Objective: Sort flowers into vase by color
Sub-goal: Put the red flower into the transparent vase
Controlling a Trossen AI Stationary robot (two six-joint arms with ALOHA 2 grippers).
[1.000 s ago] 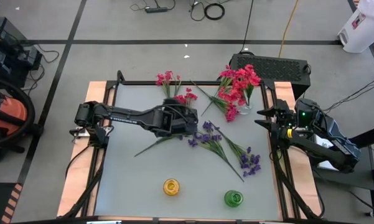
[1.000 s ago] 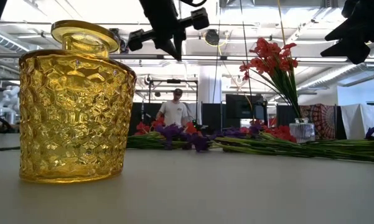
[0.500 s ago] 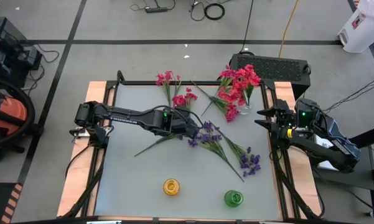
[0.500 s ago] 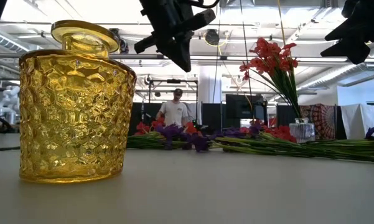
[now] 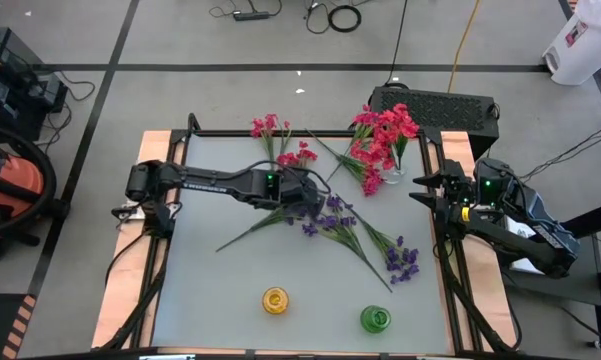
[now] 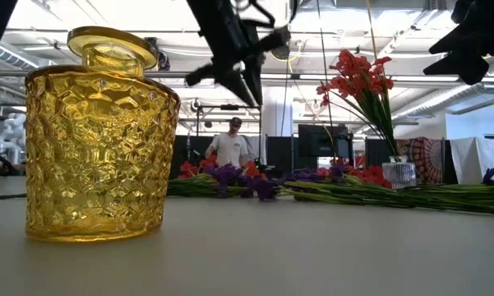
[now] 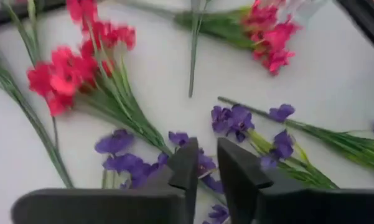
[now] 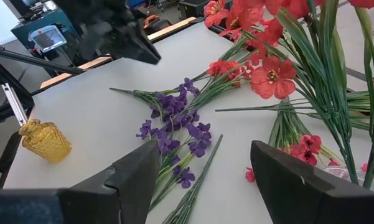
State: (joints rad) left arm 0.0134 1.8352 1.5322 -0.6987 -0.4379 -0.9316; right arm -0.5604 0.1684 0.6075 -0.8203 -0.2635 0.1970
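- Flowers lie scattered across the middle of the table [image 5: 200,290]: purple flowers [image 5: 332,212] in the centre, a second purple bunch [image 5: 404,262] toward the right edge, and red flowers [image 5: 298,157] loose near the far side.
- More red blooms stand upright in a clear vase [image 5: 394,172] at the far right corner, their heads spreading above it, with a pink sprig [image 5: 371,182] lying flat just beside its base.
- Left gripper [image 5: 307,203] hangs over the left end of the central purple flowers, and the left wrist view shows its fingers [image 7: 185,169] only narrowly parted, nothing between them, purple petals right below.
- Long green stems [image 5: 255,228] fan out from that spot across the table, crossing under one another, so the purple and red sprigs tangle close together.
- Right gripper [image 5: 427,184] waits at the right edge of the table, beside the clear vase, fingers spread wide and empty.
- Yellow vase [image 5: 275,299] and green vase [image 5: 375,319] sit on the near side, well apart from the flowers, both with nothing in them.
- A person [image 6: 230,146] stands in the room beyond the table, seen in the low view.
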